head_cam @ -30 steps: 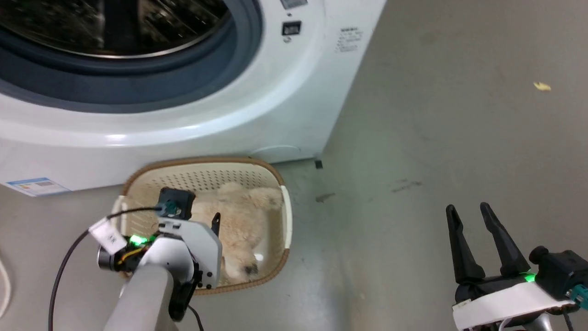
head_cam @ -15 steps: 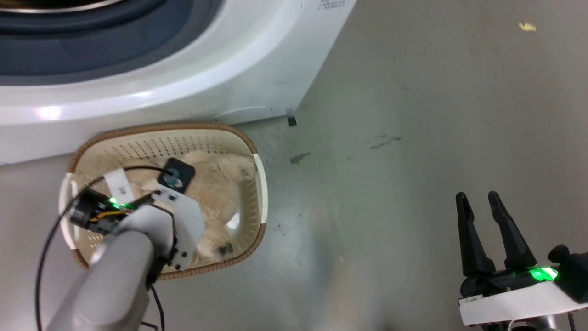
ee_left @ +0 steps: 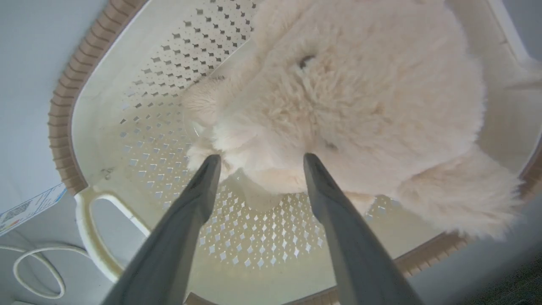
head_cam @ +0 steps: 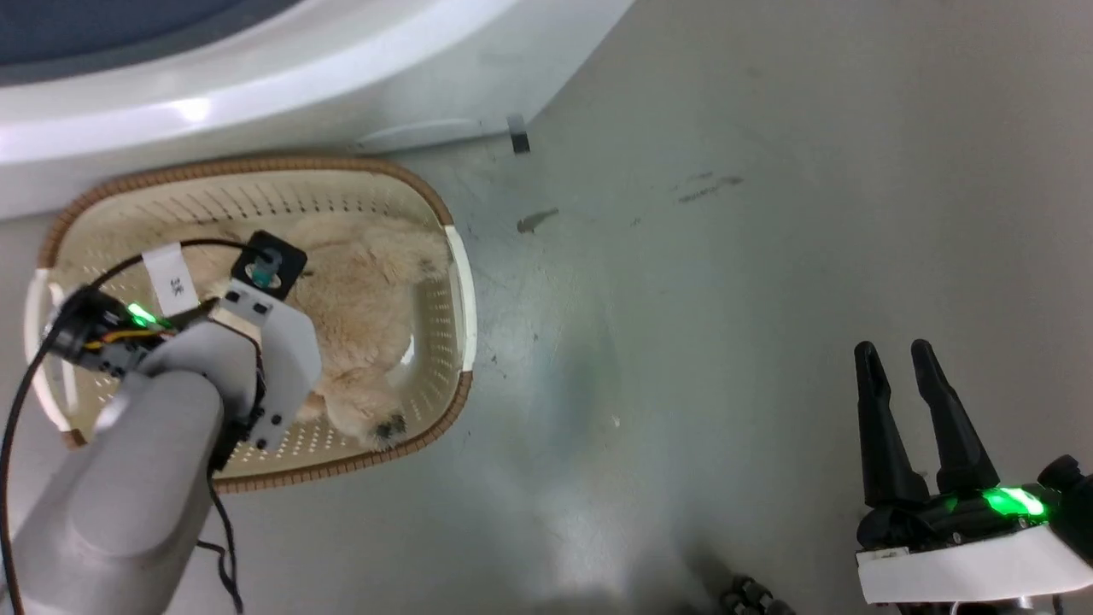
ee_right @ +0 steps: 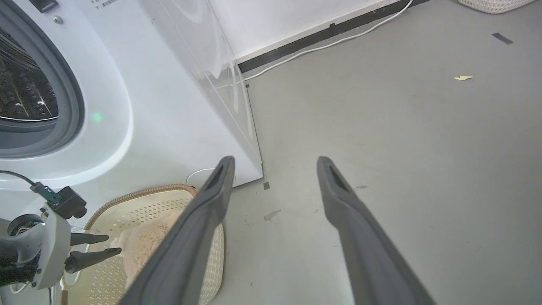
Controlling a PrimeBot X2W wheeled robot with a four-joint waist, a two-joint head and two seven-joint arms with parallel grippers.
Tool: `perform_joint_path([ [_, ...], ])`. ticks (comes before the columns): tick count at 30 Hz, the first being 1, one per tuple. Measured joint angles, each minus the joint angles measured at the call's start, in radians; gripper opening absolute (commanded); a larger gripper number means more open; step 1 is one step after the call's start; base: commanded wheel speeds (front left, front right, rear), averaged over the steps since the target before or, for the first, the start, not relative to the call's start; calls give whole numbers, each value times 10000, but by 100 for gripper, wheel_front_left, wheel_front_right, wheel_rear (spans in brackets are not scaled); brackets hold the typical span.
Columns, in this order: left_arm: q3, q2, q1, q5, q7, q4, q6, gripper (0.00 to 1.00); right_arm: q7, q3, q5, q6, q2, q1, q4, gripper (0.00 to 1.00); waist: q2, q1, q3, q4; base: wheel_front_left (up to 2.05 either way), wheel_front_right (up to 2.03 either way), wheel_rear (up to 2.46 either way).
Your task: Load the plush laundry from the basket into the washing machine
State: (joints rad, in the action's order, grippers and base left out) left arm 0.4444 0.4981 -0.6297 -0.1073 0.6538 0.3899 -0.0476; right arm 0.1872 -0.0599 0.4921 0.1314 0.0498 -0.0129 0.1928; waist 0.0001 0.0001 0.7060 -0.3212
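Cream plush toy (ee_left: 360,97) in the basket (ee_left: 139,127): we judge it soft, light, best pinched at its thick body. Our left gripper (ee_left: 261,156) hovers wide open; right gripper (head_cam: 892,346) likewise.

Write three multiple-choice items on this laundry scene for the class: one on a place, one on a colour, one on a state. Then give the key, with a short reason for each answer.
1. Where does the plush laundry lie?
A. in the washing machine
B. in the basket
C. on the bare floor

2. What colour is the basket's rim?
A. brown
B. blue
C. red

3. How does the left gripper stand?
A. shut on the plush
B. shut on a basket handle
C. open, with its tips near the plush

Key:
1 B: in the head view, the cream fur lies within the basket's perforated walls.
2 A: a brown woven-look band runs round the top of the basket.
3 C: in the left wrist view, the two fingers stand wide apart and nothing is clamped between them.
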Motion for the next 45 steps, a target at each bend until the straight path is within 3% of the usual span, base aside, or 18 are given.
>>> perform_joint_path([
  [6, 719, 527, -503, 268, 408, -27, -232, 100, 100, -88, 380, 0, 0, -19, 159, 100, 0, 0, 592, -158, 0, 0, 0],
  [15, 1517, 842, -1685, 531, -15, 207, -349, 100, 307, -291, 947, 0, 2, -20, 222, 100, 0, 0, 1418, -450, 0, 0, 0],
  [28, 2314, 1083, -2944, -98, 1273, 1087, -575, 100, 562, -539, 1749, 0, 2, -209, 485, 100, 0, -1, 2422, -885, 1, 1, 1],
  [29, 2683, 1195, -3254, -186, 1726, 1127, -612, 0, 654, -677, 2050, 0, 2, -192, 493, 100, 0, -1, 2775, -1015, 0, 0, 0],
  [39, 2778, 1444, -3271, -556, 1597, 982, -585, 0, 702, -1175, 2311, 0, 0, 638, 65, 100, 0, -1, 2667, -1314, 0, 0, 0],
  [45, 2727, 972, -2560, -1041, 826, 1198, -316, 0, 702, -817, 1990, 0, 0, 1078, -500, 100, 0, -1, 1988, -1057, 0, 0, 0],
])
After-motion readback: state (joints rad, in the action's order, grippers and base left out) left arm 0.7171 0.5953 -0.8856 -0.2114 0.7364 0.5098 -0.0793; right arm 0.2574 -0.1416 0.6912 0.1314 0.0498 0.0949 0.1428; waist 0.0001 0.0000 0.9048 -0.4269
